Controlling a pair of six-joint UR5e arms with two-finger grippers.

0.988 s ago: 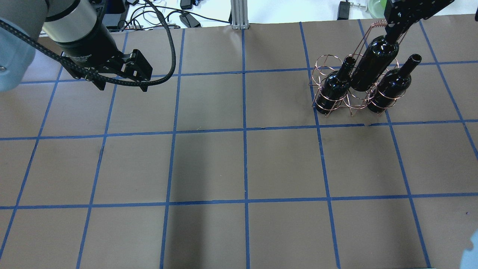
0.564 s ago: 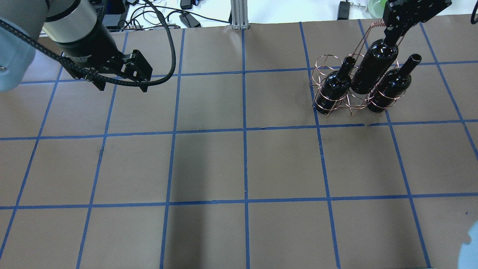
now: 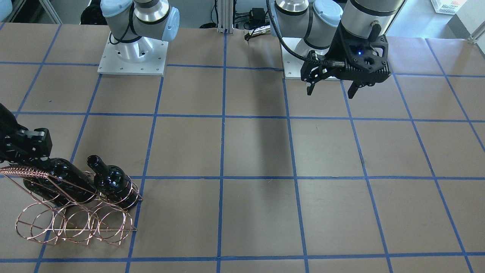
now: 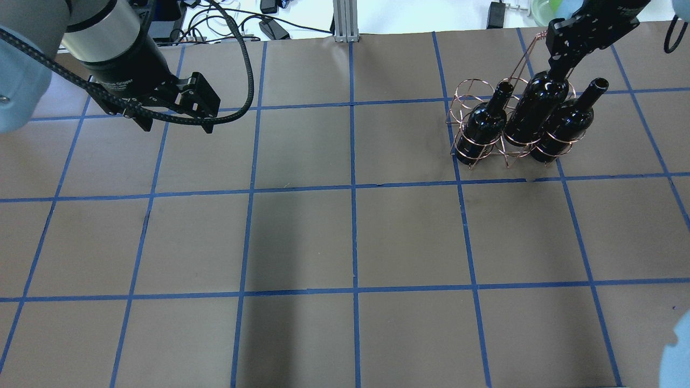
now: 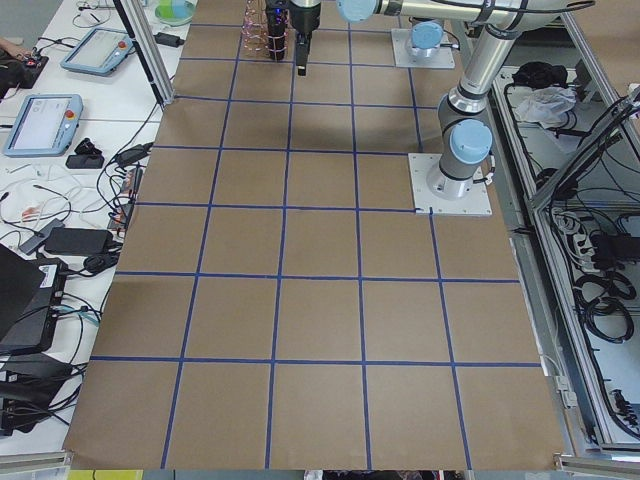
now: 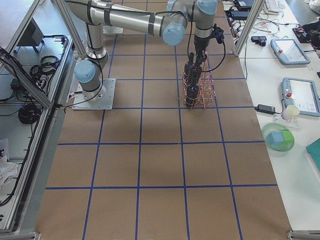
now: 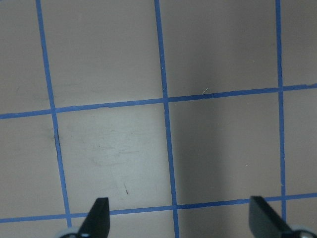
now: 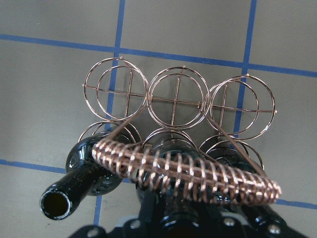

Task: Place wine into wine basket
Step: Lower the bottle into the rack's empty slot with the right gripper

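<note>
right gripper [image 4: 558, 66]: clamped on wine [image 4: 535, 116] neck | wine: upright in basket [image 4: 468, 90], middle ring of the row nearer robot, touching second bottle [image 4: 481, 128] and third bottle [image 4: 566, 126] either side | left gripper [image 4: 178, 127]: jaws wide, above table [image 4: 323, 237], well apart from basket

The right jaws seemingly hold wine [image 6: 194, 77] in wine basket [image 6: 206, 93].

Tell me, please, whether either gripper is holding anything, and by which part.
The right gripper holds the middle wine bottle by the top of its neck; the left gripper hangs with its jaws open and empty.
</note>
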